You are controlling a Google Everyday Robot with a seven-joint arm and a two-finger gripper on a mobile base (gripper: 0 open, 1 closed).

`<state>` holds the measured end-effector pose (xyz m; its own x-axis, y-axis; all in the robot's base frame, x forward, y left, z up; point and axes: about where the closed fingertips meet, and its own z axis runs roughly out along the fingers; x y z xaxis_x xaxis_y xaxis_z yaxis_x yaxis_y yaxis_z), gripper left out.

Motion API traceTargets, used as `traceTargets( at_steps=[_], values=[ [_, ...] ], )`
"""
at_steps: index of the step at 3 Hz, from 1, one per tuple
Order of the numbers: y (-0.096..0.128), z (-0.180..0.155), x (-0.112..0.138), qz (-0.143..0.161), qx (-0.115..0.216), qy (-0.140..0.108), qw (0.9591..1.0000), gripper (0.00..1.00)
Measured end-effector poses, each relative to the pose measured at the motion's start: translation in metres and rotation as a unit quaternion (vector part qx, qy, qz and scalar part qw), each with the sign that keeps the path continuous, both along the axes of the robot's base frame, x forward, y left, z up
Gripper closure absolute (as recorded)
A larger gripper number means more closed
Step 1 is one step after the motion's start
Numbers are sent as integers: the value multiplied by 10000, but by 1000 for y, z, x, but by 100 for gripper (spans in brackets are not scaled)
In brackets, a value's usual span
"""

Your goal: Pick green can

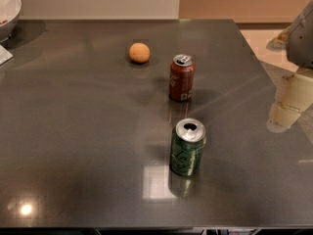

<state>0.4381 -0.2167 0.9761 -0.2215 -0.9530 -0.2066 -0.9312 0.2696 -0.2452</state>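
Observation:
The green can [188, 147] stands upright on the dark grey table [73, 131], in the front middle. It is dark green with pale swirly lettering and an opened silver top. My gripper [287, 104] is at the right edge of the view, pale cream below a grey arm part. It hangs over the table's right side, well to the right of the green can and apart from it. It holds nothing that I can see.
A reddish-brown can [182, 77] stands upright behind the green can. An orange ball-like fruit [139, 53] lies further back and to the left. A white bowl [9, 10] sits at the far left corner. The table's front edge is close below the green can.

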Motion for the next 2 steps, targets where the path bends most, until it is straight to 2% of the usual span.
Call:
traceTargets(
  at_steps=[2],
  values=[
    [4, 0, -2, 64, 88, 8, 9999, 0]
  ],
)
